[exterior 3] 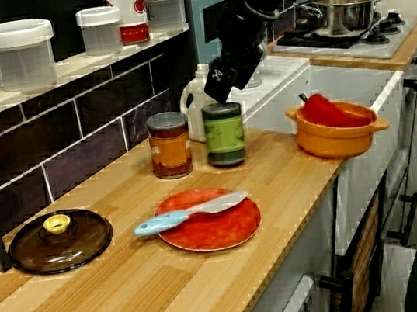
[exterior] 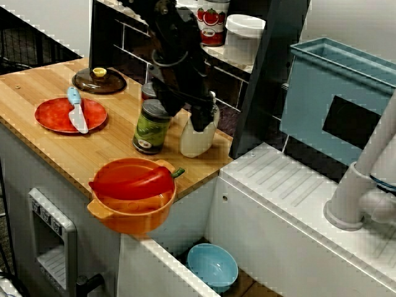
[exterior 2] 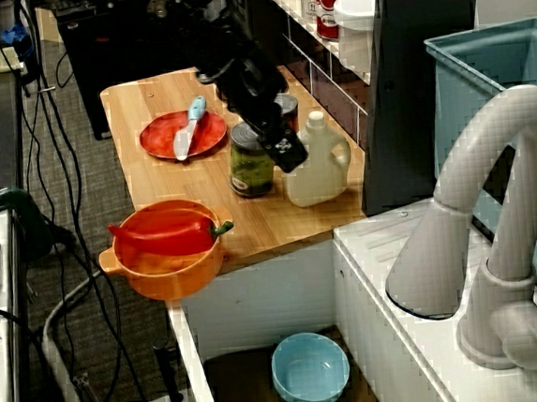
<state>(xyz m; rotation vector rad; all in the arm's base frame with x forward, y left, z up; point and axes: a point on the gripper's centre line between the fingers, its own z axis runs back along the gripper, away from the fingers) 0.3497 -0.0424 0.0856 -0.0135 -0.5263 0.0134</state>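
At the front edge of the counter (exterior: 74, 147) sits an orange pot (exterior: 131, 224) holding a red pepper (exterior: 133, 180). Behind it stands a green-labelled jar (exterior: 151, 129), with a white jug (exterior: 197, 143) just beside it. The black gripper (exterior: 201, 119) hangs between them, low down beside the jar. Its fingers are spread wide.

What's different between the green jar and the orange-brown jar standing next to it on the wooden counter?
The green jar has a green label and a darker lid; the orange-brown jar shows amber contents under a pale grey lid. The green jar stands right beside the gripper, while the orange-brown jar stands clear of it, nearer the tiled wall. Both are upright, lidded and close in size.
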